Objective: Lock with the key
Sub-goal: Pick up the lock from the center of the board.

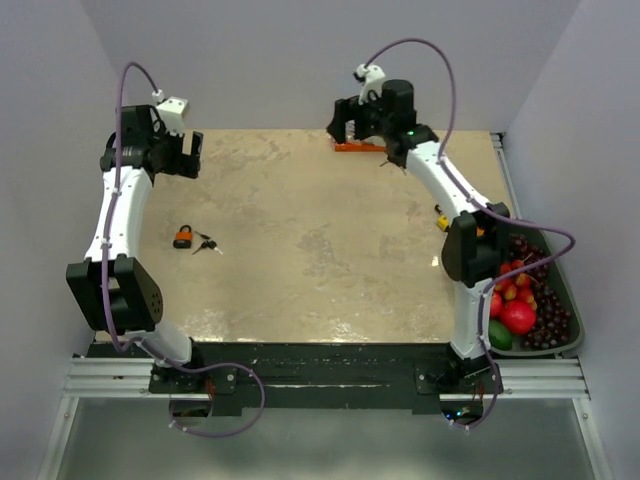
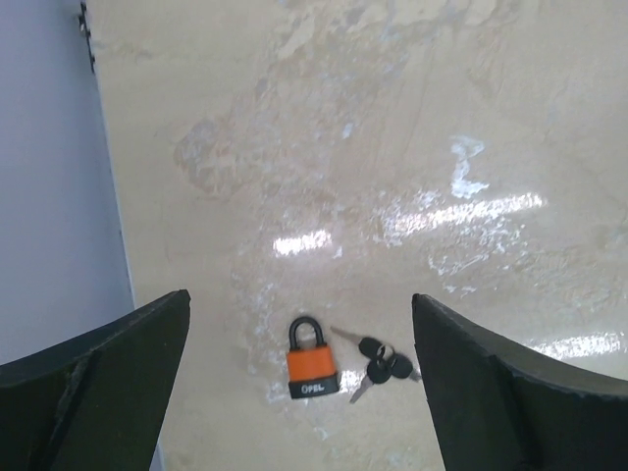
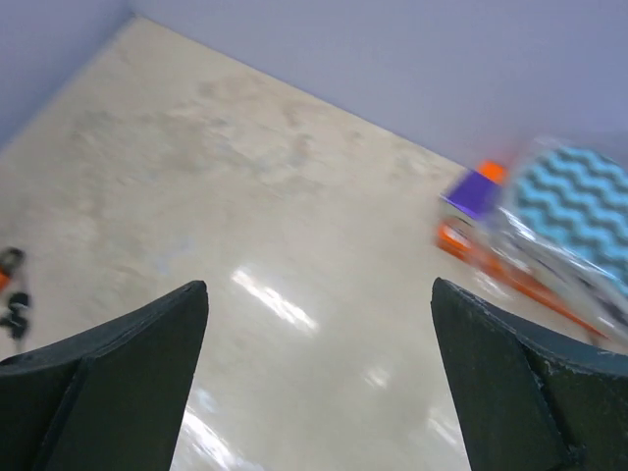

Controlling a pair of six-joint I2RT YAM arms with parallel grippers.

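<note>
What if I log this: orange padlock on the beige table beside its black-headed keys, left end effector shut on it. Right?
No. The left wrist view shows the left end effector open and empty above the orange padlock, which lies on the beige table beside its black-headed keys.

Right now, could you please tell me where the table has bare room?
The broad middle of the beige tabletop is bare, between the orange padlock with its black-headed keys on the left and a small yellow item on the right. It is crowded at the far edge around an orange flat object.
</note>
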